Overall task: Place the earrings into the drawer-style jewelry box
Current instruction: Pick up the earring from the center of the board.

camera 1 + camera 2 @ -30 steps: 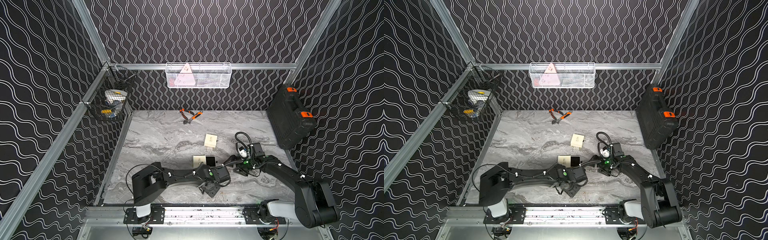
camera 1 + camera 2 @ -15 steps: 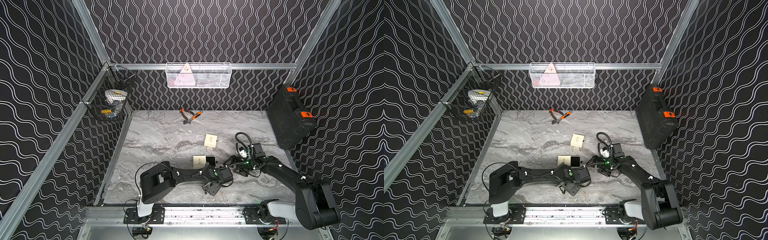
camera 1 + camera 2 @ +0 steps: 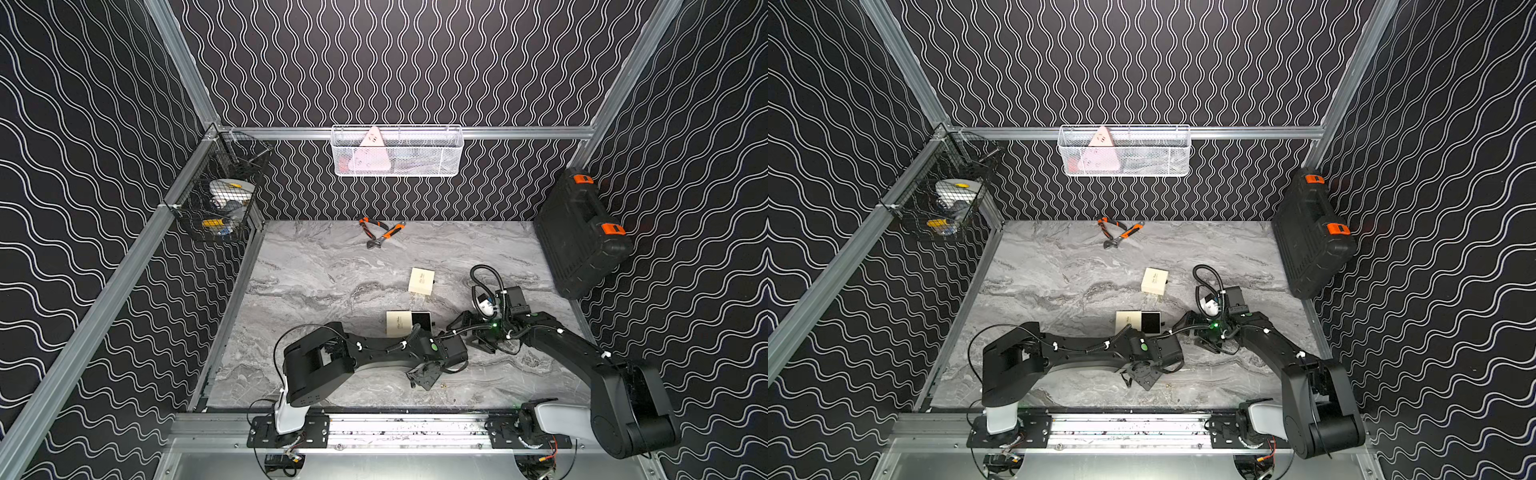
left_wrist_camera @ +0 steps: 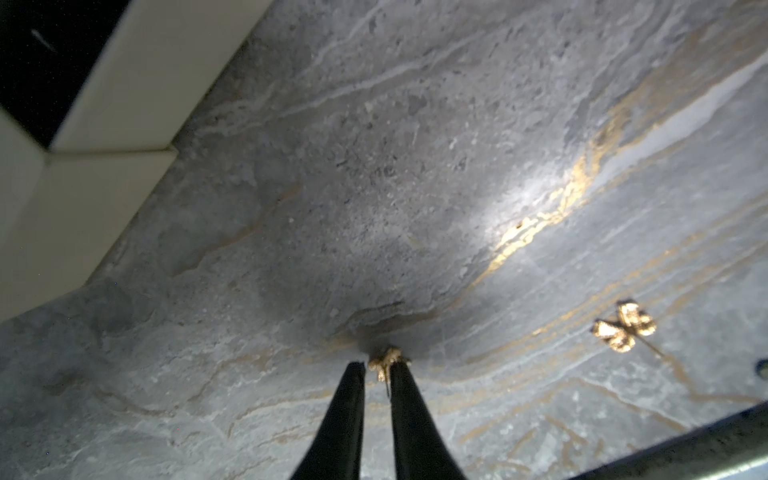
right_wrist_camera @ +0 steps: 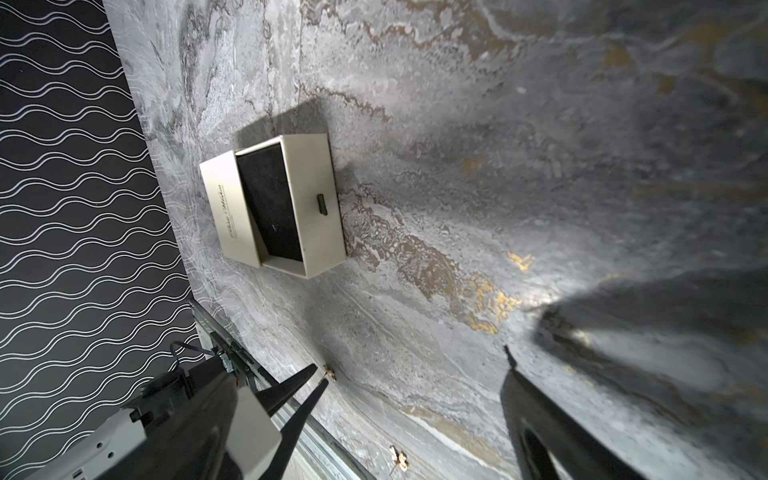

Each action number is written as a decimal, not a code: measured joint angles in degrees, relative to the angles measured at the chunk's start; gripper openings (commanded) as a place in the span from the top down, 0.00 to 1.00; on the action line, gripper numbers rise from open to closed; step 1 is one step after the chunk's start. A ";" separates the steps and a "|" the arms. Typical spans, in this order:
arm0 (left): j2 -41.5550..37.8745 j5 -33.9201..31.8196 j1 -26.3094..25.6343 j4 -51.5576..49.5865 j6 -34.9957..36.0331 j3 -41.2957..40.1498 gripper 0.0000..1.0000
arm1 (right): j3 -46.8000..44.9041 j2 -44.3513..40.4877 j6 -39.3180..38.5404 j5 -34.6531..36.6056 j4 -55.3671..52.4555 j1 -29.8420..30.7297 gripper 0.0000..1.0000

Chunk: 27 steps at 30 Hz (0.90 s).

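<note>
Left gripper (image 4: 378, 364) is closing on a gold earring (image 4: 384, 362) on the marble tabletop (image 4: 415, 166)!
Second earring (image 4: 623, 328) lies loose nearby. The drawer-style jewelry box (image 5: 316, 187) sits close by, drawer out. The right gripper (image 3: 471, 336) gapes wide, empty.

Both top views sit high above the near edge of the bench (image 3: 332, 270) and look steeply down over all of it, nearly alike. The left wrist camera hangs very close to the bench, looking along the left gripper (image 4: 378, 365). The right wrist camera looks from somewhat farther back. Both wrist views share the jewelry box (image 5: 274, 203) and that gripper's tips.
</note>
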 measured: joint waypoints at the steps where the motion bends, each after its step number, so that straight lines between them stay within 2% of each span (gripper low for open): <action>1: 0.02 -0.07 0.00 -0.02 0.00 0.02 0.84 | 0.00 0.00 0.00 -0.04 0.00 0.00 0.00; 11: 0.17 -0.22 0.00 -0.31 0.02 -0.37 0.91 | -0.04 -0.02 0.13 -0.09 0.02 0.00 0.00; 15: 0.22 -0.39 0.00 -0.09 0.00 -0.76 1.00 | -0.04 -0.20 0.13 -0.07 0.00 0.00 0.00; 22: -1.07 -0.39 0.92 0.24 0.02 -1.40 1.00 | -0.04 -1.20 0.15 0.35 -0.02 0.00 0.00; 27: -6.58 1.25 4.98 1.60 0.02 -2.91 1.00 | -0.04 -3.82 0.20 0.70 -0.17 -0.02 0.00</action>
